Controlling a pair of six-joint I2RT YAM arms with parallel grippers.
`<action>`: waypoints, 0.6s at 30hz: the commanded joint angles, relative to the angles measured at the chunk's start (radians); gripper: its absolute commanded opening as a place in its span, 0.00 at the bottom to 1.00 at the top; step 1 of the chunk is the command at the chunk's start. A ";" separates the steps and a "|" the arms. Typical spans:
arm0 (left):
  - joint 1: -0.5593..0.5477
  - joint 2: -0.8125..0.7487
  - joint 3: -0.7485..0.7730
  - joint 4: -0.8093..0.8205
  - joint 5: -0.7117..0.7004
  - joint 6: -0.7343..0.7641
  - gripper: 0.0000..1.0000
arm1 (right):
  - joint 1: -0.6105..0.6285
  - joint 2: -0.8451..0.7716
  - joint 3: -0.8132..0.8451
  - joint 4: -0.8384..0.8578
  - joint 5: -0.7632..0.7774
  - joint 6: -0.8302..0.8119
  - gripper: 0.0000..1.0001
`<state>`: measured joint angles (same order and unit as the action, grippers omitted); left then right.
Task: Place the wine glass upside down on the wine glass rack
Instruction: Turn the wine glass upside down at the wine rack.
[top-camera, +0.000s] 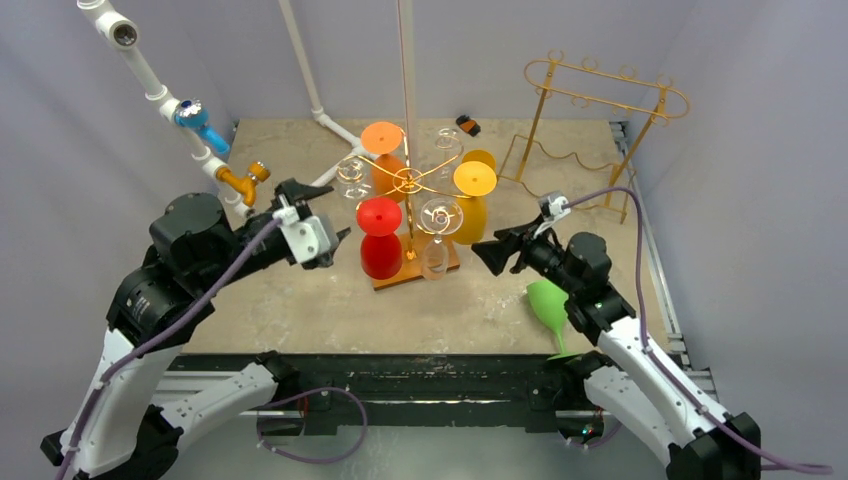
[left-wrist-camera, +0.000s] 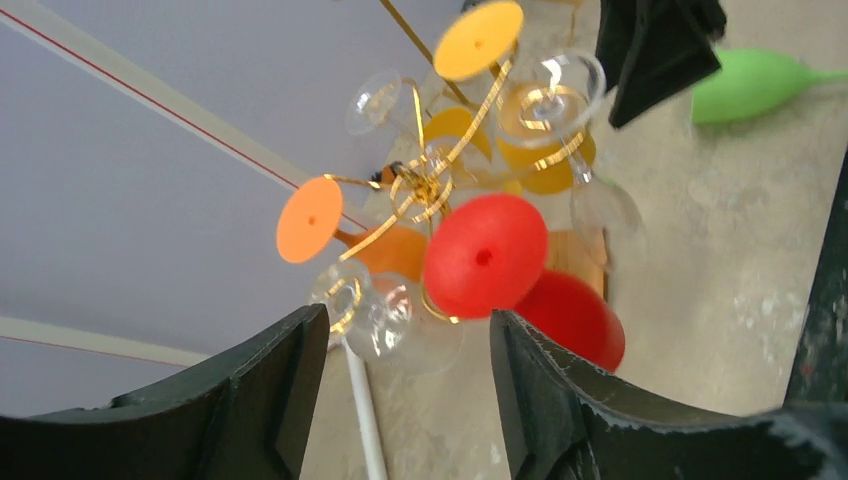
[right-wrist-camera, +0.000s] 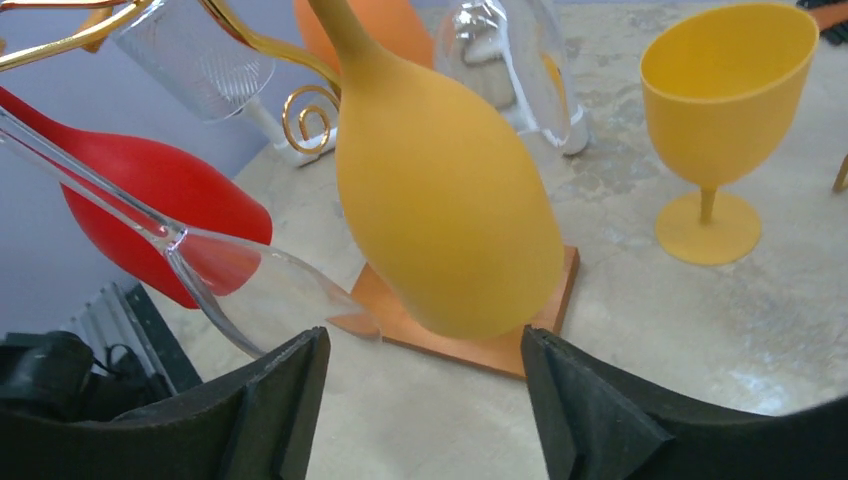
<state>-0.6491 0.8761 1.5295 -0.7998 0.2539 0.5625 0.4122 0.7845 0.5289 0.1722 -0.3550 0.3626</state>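
Note:
The wine glass rack (top-camera: 408, 182), gold arms on a wooden base (right-wrist-camera: 548, 328), stands mid-table. Red (top-camera: 380, 240), orange (top-camera: 383, 140), yellow (top-camera: 470, 215) and clear (top-camera: 437, 235) wine glasses hang upside down from it. A green wine glass (top-camera: 548, 305) lies on its side on the table beside my right arm. A yellow goblet (right-wrist-camera: 725, 90) stands upright behind the rack. My left gripper (top-camera: 335, 245) hovers open just left of the red glass (left-wrist-camera: 485, 255), holding nothing. My right gripper (top-camera: 490, 255) is open and empty, facing the hanging yellow glass (right-wrist-camera: 445, 200).
A white pipe with blue and orange valves (top-camera: 200, 130) runs along the left wall. A second gold wire rack (top-camera: 600, 110) stands at the back right. A small black and orange object (top-camera: 467, 124) lies at the back.

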 joint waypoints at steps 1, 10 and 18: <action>0.003 -0.066 -0.148 -0.160 0.026 0.235 0.57 | -0.002 -0.057 -0.087 -0.003 0.051 0.179 0.67; 0.003 -0.282 -0.496 -0.168 0.024 0.601 0.30 | -0.003 0.028 -0.144 -0.027 0.162 0.373 0.31; 0.003 -0.412 -0.844 -0.016 0.067 0.961 0.23 | -0.003 0.273 -0.135 0.090 0.209 0.499 0.06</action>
<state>-0.6491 0.4999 0.8165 -0.9295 0.2699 1.2732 0.4122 0.9634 0.3855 0.1627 -0.1928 0.7738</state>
